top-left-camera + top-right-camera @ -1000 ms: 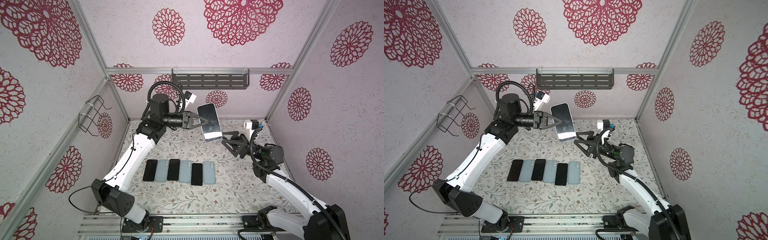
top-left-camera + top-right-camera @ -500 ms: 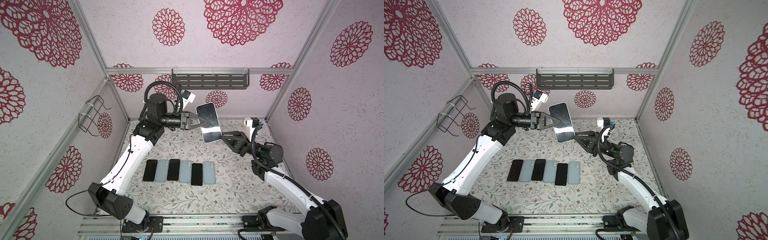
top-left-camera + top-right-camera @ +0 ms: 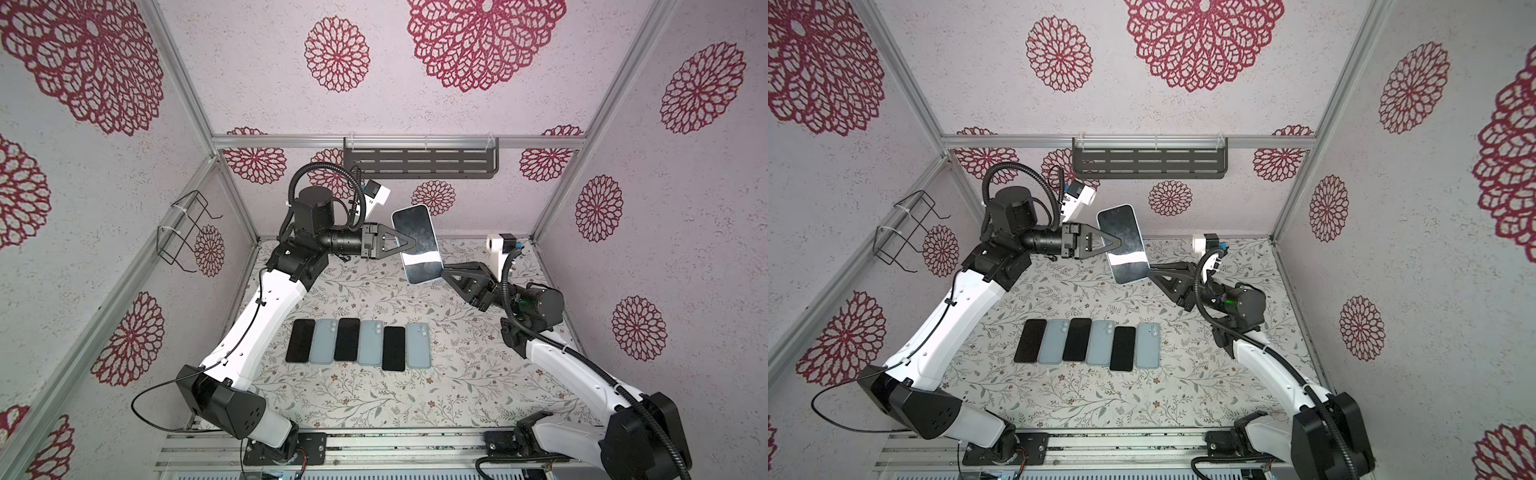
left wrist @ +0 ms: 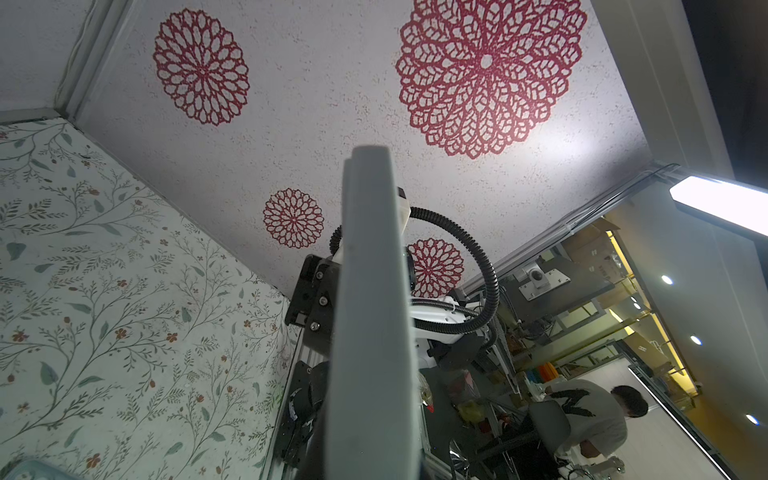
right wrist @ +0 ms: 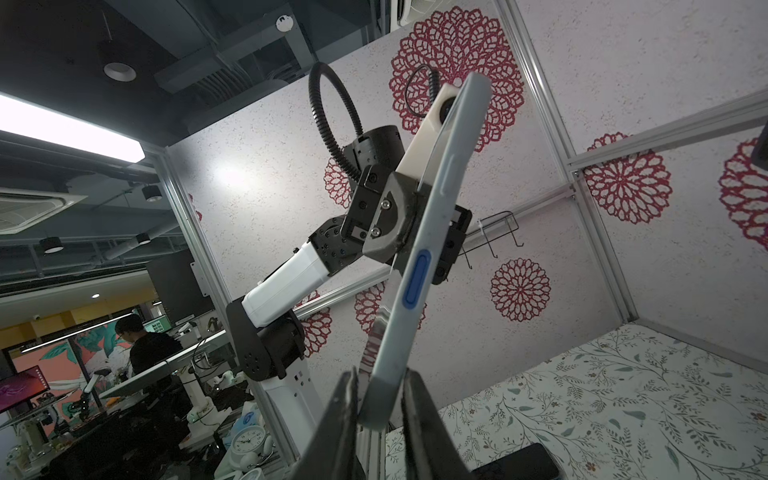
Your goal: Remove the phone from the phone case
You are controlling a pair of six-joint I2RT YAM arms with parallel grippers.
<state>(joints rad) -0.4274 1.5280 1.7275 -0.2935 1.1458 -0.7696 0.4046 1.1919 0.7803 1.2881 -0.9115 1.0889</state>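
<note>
Overhead, in both top views, the phone [image 3: 415, 243] sits in its pale blue phone case [image 3: 424, 281] and is held up off the floral table [image 3: 374, 399], screen facing the camera, its long side running roughly from 12 to 6 o'clock. The left gripper [image 3: 409, 248] reaches in from 9 o'clock and is pressed together on the phone case, one black finger [image 3: 1111, 243] lying across the screen. The right gripper [image 3: 442, 272] meets the corner at about 5 o'clock. In the right wrist view its two fingers [image 5: 347, 411] straddle that corner of the phone case [image 5: 399, 332], one on each face and very close. Whether they pinch it I cannot tell. On the table at 6 o'clock from the held phone lies a row [image 3: 359, 345] of six pieces, edge to edge: three black phones alternating with three pale blue backs showing camera rings.
</note>
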